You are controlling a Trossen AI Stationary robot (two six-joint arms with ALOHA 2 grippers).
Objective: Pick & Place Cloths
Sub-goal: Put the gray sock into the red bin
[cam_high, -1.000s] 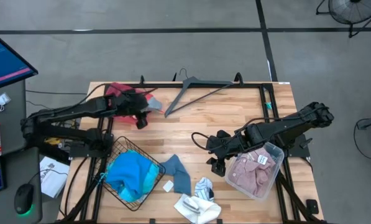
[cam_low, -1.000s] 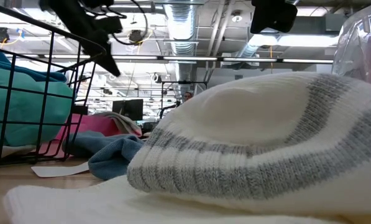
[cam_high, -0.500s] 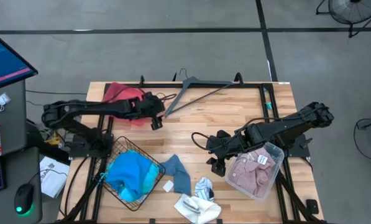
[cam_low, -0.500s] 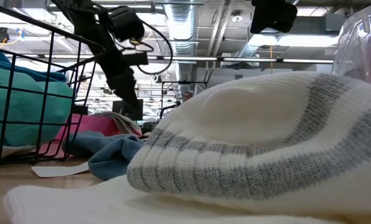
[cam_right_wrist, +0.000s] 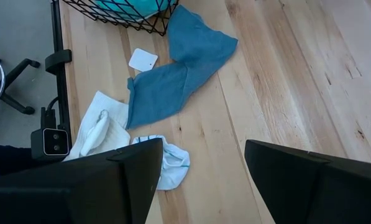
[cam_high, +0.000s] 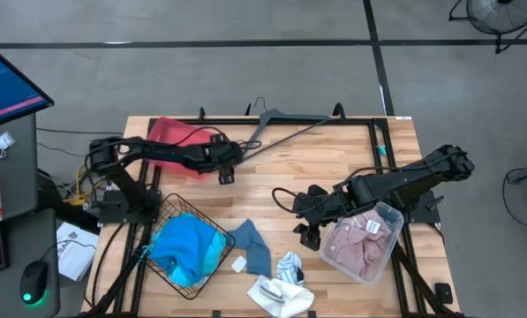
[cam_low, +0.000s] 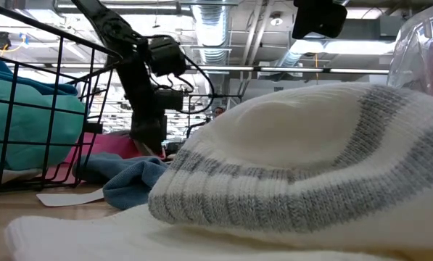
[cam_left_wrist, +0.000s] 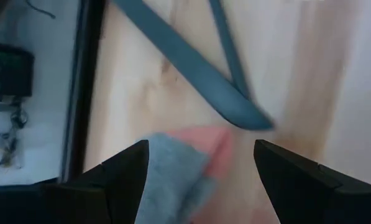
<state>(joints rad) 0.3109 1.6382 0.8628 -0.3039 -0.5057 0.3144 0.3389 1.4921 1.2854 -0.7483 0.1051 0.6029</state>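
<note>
- An industrial robotics lab or workshop hall: a wooden worktop (cam_high: 334,168) on a black metal frame stands on a bare grey concrete floor (cam_high: 245,71) marked with dark lines.
- Exposed silver ventilation ducts (cam_low: 216,18) and strip lighting run across a high open ceiling.
- A lit computer monitor (cam_high: 7,84), a keyboard and a mouse (cam_high: 33,284) sit beside the worktop's left edge.
- A floor fan (cam_high: 501,13) stands near the hall's far right.
</note>
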